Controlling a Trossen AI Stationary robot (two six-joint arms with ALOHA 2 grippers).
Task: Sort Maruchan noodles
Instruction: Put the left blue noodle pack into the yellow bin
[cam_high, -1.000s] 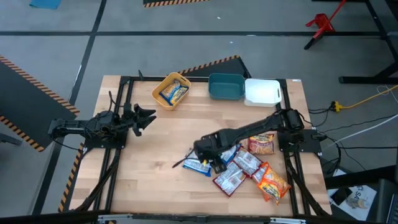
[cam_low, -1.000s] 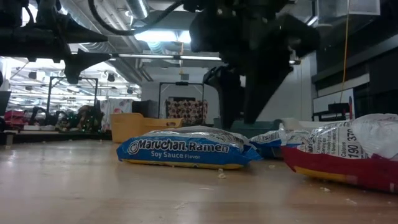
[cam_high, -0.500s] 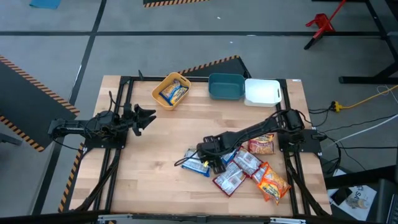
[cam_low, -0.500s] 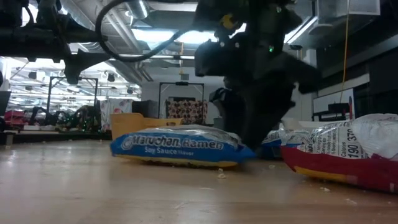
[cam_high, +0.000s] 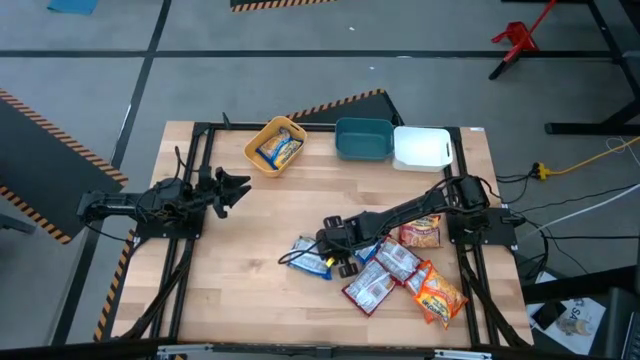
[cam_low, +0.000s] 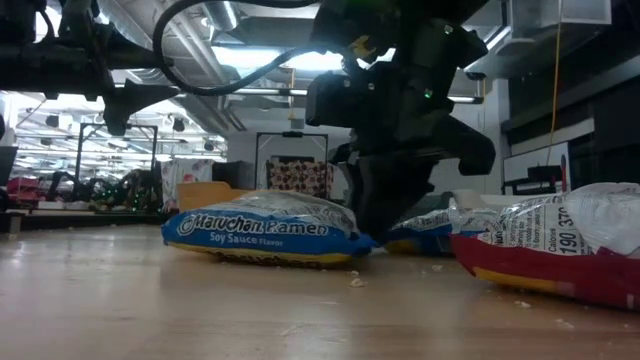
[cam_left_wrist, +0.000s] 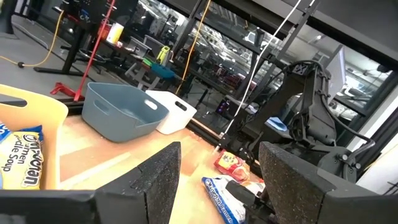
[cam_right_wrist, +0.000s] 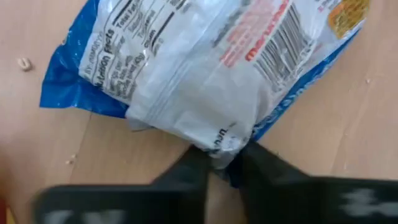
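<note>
A blue-and-white Maruchan packet (cam_high: 305, 256) lies flat on the wooden table near its middle, and my right gripper (cam_high: 333, 250) is shut on the end that faces the table's right. More packets, dark red (cam_high: 368, 288) and orange-yellow (cam_high: 438, 293), lie in a heap to the right of it. Another packet (cam_high: 277, 149) rests inside the yellow bin (cam_high: 262, 131). My left gripper (cam_high: 238, 187) waits open at the table's left side, well away from the packets. My right gripper pinches the packet's crimped end edge (cam_right_wrist: 219, 140) between its two fingers (cam_right_wrist: 194, 169). The fingers come from above, slanting in from the table's right. The packet's body (cam_low: 258, 232) lies on the table, stretching toward the table's left.
The yellow bin, a teal bin (cam_high: 363, 139) and a white bin (cam_high: 422, 148) stand in a row along the far edge. Bare wood lies between the left arm and the packets. Crumbs (cam_low: 352, 283) dot the table near the blue packet.
My right gripper has come down onto the blue-and-white packet's right end and shut on its edge. The packet has slid a little toward the table's left, still lying on the wood.
</note>
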